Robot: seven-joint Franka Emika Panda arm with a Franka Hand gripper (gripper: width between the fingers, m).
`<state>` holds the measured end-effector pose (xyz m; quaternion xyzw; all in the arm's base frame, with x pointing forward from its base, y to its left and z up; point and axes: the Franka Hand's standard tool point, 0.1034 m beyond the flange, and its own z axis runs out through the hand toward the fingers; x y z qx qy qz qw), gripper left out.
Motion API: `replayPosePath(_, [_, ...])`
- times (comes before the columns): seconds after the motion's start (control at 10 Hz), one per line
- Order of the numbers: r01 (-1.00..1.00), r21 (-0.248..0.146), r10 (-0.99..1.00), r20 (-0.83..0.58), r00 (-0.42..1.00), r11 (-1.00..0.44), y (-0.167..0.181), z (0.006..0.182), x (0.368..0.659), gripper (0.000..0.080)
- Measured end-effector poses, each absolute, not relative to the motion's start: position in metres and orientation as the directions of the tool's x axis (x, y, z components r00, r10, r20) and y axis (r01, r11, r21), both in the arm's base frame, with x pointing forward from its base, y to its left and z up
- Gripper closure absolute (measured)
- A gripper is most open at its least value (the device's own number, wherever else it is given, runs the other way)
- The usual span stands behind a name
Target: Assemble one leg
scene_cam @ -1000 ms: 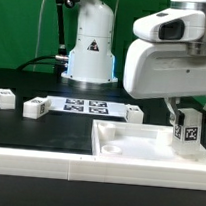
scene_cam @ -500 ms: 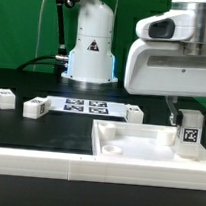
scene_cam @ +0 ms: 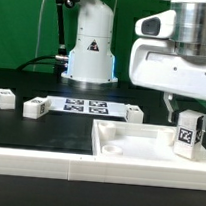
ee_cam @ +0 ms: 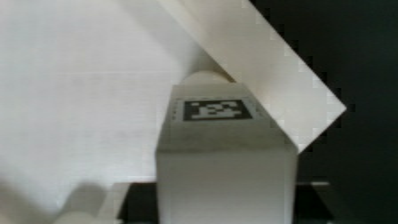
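Observation:
My gripper (scene_cam: 183, 109) is shut on a white leg (scene_cam: 188, 135) with a black-and-white marker on its face. It holds the leg upright over the right part of the large white panel (scene_cam: 138, 146) with a raised rim. In the wrist view the leg (ee_cam: 222, 140) fills the middle, its end close to the panel's corner rim (ee_cam: 267, 60). Other loose legs lie on the black table: one at the exterior view's far left (scene_cam: 3, 97), one left of centre (scene_cam: 34, 108), one behind the panel (scene_cam: 134, 115).
The marker board (scene_cam: 85, 107) lies flat in the middle of the table. The robot's white base (scene_cam: 92, 45) stands behind it. A white ledge (scene_cam: 46, 165) runs along the table's front edge.
My gripper has turned in place with the leg. The leg is still at about the same height over the panel.

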<state>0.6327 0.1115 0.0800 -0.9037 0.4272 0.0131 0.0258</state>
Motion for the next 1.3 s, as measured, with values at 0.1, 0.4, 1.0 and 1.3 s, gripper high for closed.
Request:
replayPosePath(0.1, [-0.825,-0.031,-0.823,-0.058,0.566,-0.565,0.111,0.080,0.632,0.0508])
replayPosePath(0.4, [-0.838,-0.030,-0.836,-0.060,0.545,-0.544,0.111,0.080,0.632,0.0507])
replayPosePath(1.0, [-0.488,-0.047,-0.487,-0.045,0.873,-0.871,0.115,0.081,0.631,0.0153])
replayPosePath(1.3, [-0.249,-0.045,-0.247,-0.030,0.968,-0.968,0.126,0.080,0.629,0.0151])
